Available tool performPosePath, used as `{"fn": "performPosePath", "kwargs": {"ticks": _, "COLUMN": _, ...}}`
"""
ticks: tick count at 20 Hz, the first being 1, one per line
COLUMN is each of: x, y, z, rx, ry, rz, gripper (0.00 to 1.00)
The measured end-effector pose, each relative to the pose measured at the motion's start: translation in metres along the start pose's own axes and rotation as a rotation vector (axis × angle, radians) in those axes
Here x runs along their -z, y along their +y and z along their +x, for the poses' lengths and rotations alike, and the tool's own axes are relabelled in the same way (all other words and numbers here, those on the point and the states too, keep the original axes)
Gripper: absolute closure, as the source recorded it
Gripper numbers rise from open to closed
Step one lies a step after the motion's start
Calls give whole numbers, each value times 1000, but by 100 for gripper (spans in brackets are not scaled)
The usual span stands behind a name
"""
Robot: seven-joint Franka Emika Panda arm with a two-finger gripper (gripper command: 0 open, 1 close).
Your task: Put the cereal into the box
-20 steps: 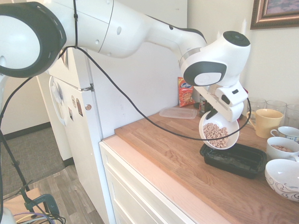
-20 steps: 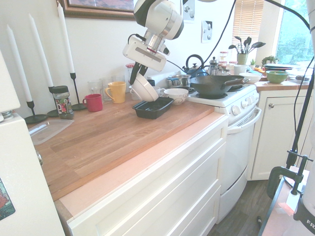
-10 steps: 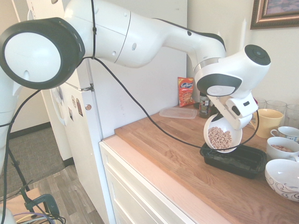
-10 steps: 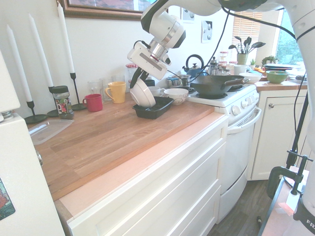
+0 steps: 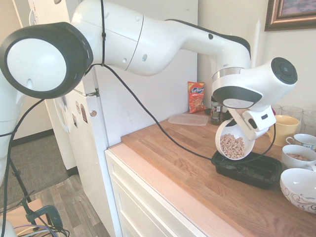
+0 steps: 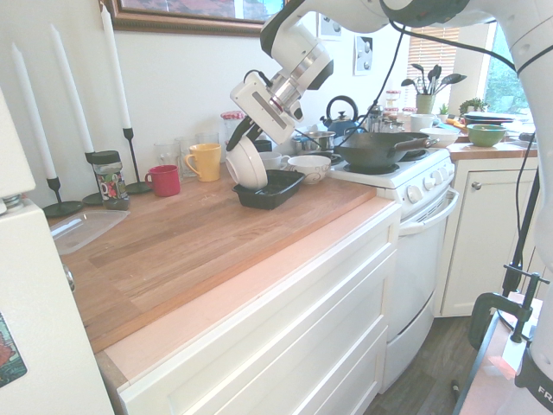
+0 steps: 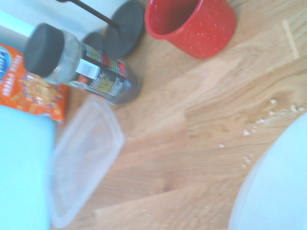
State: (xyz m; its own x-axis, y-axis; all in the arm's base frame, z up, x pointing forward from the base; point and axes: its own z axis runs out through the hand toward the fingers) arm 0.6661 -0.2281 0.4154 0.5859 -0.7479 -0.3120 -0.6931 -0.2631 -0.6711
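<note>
Two-finger gripper point(image 5: 236, 120) clenched on rim of plain white round bowl point(image 5: 235, 139), tipped steeply over shallow black plastic box point(image 5: 253, 169) for pouring. Light-tan ring cereal point(image 5: 232, 145) sat inside bowl; box looked empty.

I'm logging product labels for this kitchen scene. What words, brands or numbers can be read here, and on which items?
None reads clearly.
Orange snack bag: a blue-and-white logo, too blurred.
Black-lidded jar: label print, too small and blurred.
Fridge magnets: nothing legible.
</note>
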Motion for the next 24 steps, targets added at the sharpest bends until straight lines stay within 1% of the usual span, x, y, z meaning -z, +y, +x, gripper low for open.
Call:
{"fn": "performPosePath", "kwargs": {"ticks": 4, "x": 6, "y": 2, "z": 2, "rx": -3, "ry": -35, "rz": 67, "gripper": 100}}
{"fn": "performPosePath", "kwargs": {"ticks": 12, "x": 19, "y": 9, "z": 9, "rx": -17, "ry": -65, "rz": 134, "gripper": 100}}
{"fn": "performPosePath", "kwargs": {"ticks": 19, "x": 17, "y": 27, "z": 30, "rx": -42, "ry": -86, "rz": 177, "gripper": 100}}
{"fn": "performPosePath", "kwargs": {"ticks": 24, "x": 19, "y": 26, "z": 33, "rx": -38, "ry": -106, "rz": 241, "gripper": 100}}
